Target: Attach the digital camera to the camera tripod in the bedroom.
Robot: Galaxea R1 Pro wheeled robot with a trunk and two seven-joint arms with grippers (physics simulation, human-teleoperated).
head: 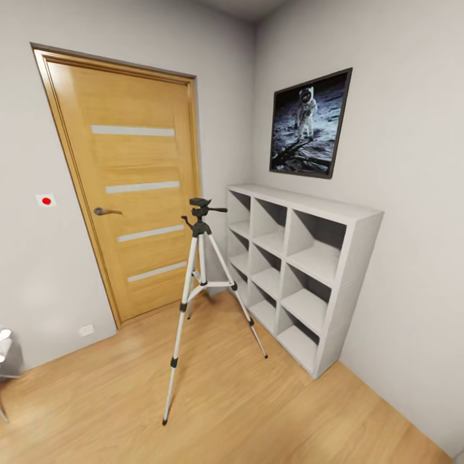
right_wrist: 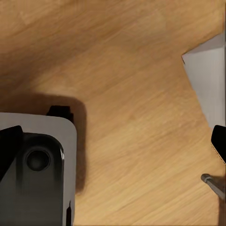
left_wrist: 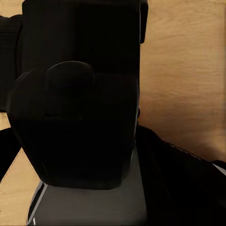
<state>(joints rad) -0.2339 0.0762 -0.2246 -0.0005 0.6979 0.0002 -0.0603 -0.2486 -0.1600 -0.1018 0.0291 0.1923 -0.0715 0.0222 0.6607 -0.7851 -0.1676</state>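
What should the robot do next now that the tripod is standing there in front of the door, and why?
Probably roll the base closer to the camera tripod. It stands upright on the wood floor between the door and the white cube shelf, its black head bare, and looks beyond arm's reach. A dark boxy object, likely the digital camera, sits right before the left wrist camera.

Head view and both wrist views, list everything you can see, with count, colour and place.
camera tripod: one, silver-white legs with black head, standing on the floor between door and shelving
door: one, oak with frosted stripes, in the left wall
cube shelving: one, white, against the right wall
astronaut picture: one, dark frame, on the wall above the shelving
red-dot wall switch: one, white, left of the door
wall outlet: one, white, low beside the door
floor: light wood planks
black boxy object: one, close to the left wrist camera; identity unclear
robot base: grey and black, over the floor
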